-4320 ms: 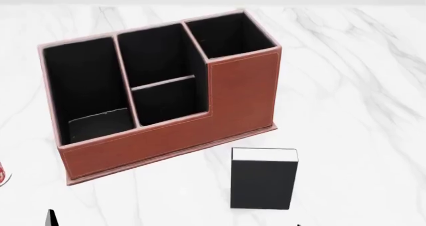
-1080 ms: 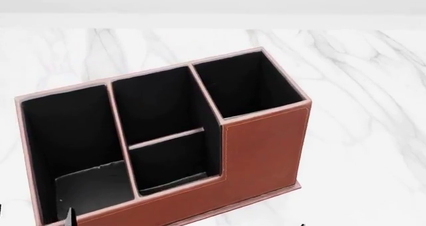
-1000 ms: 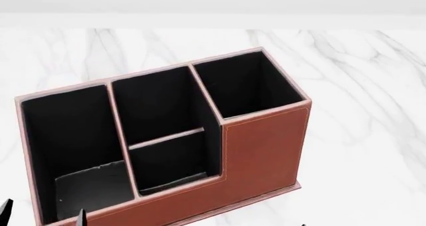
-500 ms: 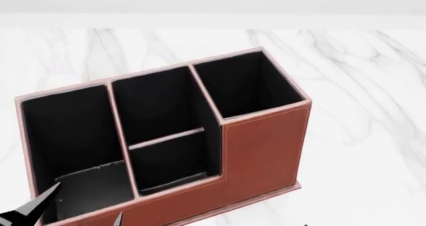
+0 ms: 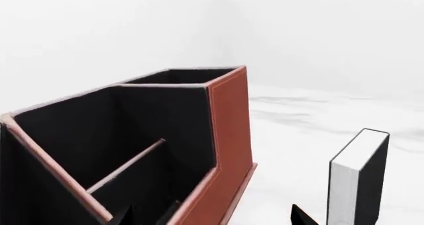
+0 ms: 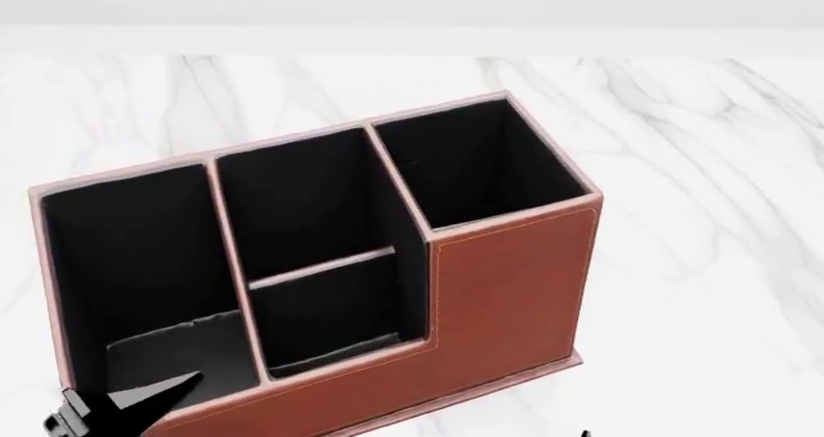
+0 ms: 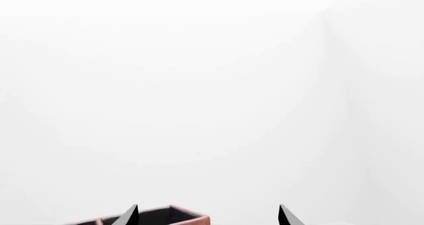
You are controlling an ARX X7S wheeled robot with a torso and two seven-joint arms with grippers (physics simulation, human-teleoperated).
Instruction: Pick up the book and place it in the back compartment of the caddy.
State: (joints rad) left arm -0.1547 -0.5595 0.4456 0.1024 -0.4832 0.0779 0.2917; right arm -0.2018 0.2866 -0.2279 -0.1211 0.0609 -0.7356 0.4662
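Book (image 5: pixel 358 180) upright on marble table (image 5: pixel 298 135), white page edge facing left wrist camera, just beside caddy (image 6: pixel 322 263) on its tall-pocket side, apart, not touching. Out of head view. Caddy pockets all black-lined; back compartment (image 6: pixel 309 201) behind low divider in middle section. Left end effector (image 5: pixel 215 217) spread wide, grasping nothing, tips near caddy's front wall. Right end effector (image 7: pixel 206 216) spread, grasping nothing, pointed over caddy top.

bench (image 6: pixel 696 148): white marble
caddy (image 6: pixel 515 283): stands on it
book (image 5: pixel 359 180): upright beside the caddy (apart)
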